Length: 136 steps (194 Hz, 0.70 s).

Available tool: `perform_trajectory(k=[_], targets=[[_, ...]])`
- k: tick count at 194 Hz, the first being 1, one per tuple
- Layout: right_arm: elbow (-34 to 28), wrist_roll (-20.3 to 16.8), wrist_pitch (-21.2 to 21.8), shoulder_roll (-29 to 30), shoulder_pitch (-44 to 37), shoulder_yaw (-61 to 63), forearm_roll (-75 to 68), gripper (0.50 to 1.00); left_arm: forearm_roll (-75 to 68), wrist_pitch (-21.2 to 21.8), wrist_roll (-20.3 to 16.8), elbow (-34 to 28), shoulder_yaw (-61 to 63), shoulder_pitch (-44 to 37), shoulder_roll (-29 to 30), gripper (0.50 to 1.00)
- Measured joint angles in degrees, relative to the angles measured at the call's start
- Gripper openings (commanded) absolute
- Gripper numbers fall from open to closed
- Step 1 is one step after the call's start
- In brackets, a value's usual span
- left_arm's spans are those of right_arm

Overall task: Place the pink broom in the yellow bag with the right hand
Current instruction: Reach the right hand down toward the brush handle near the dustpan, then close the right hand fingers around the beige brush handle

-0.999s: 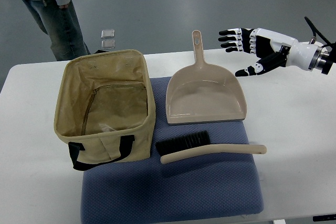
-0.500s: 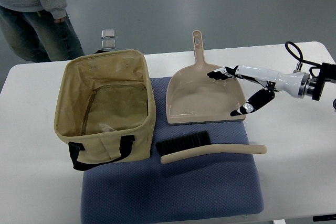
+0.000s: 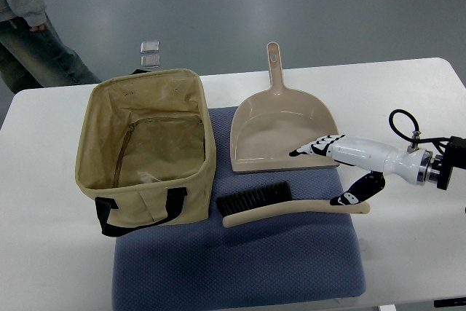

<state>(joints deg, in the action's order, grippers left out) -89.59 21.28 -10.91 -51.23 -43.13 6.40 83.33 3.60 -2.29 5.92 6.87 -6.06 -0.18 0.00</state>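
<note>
The right hand (image 3: pixel 342 169) is reaching in from the right edge of the table (image 3: pixel 408 107), its fingers (image 3: pixel 309 148) spread and extended toward the left, holding nothing; the thumb (image 3: pixel 349 194) is pointing down and sitting just at the tip of the broom handle, though whether it is touching is hard to tell. The fingertips are lying over the front lip of the dustpan (image 3: pixel 284 132), near its right corner. The pink broom (image 3: pixel 291 207) is lying flat on the blue mat (image 3: pixel 240 260), its handle running left to right with a slight bow, its dark bristles (image 3: pixel 253 197) facing the far side and sitting just beside the bag's near right corner. The yellow bag (image 3: pixel 145 147) is standing open-topped on the left part of the table, partly overlapping the mat's left edge, with its black strap (image 3: pixel 138 213) hanging on the near face; its mouth is wide and unobstructed from above. The dustpan is resting on the mat's far portion, its handle pointing away past the mat's far edge onto bare tabletop. Between broom and dustpan a narrow strip of mat is showing. On the near side of the broom a broad stretch of mat is lying open. A person (image 3: pixel 29 27) is standing at the far left corner, beyond the table's edge.
</note>
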Motion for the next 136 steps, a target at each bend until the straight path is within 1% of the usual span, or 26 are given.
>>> perform_trajectory(k=[9,28,51,60,83,106,136], targets=[[-0.8,-1.1,-1.6,-0.4,0.0,-1.7,0.5,0.901,0.0,0.0,0.0,0.0,0.0,0.0,0.0,1.000],[-1.3,-2.7,-3.3,-0.6,0.0,-3.4,1.1,0.887,0.0,0.0,0.0,0.0,0.0,0.0,0.0,1.000],[-1.4,-4.7,-3.8,-0.3,0.1,-4.2,1.3,0.856,0.0,0.0,0.0,0.0,0.0,0.0,0.0,1.000],[-1.4,-5.6,-3.9,-0.1,0.1,-4.3,1.3,0.830,0.0,0.0,0.0,0.0,0.0,0.0,0.0,1.000],[-1.4,-8.0,-3.9,0.7,0.6,-4.5,1.2,0.797,0.0,0.0,0.0,0.0,0.0,0.0,0.0,1.000],[-1.3,-9.7,-3.9,1.2,1.0,-5.2,1.0,0.797,0.0,0.0,0.0,0.0,0.0,0.0,0.0,1.000],[-1.8,-10.0,-3.9,1.8,1.3,-5.7,1.0,0.797,0.0,0.0,0.0,0.0,0.0,0.0,0.0,1.000]])
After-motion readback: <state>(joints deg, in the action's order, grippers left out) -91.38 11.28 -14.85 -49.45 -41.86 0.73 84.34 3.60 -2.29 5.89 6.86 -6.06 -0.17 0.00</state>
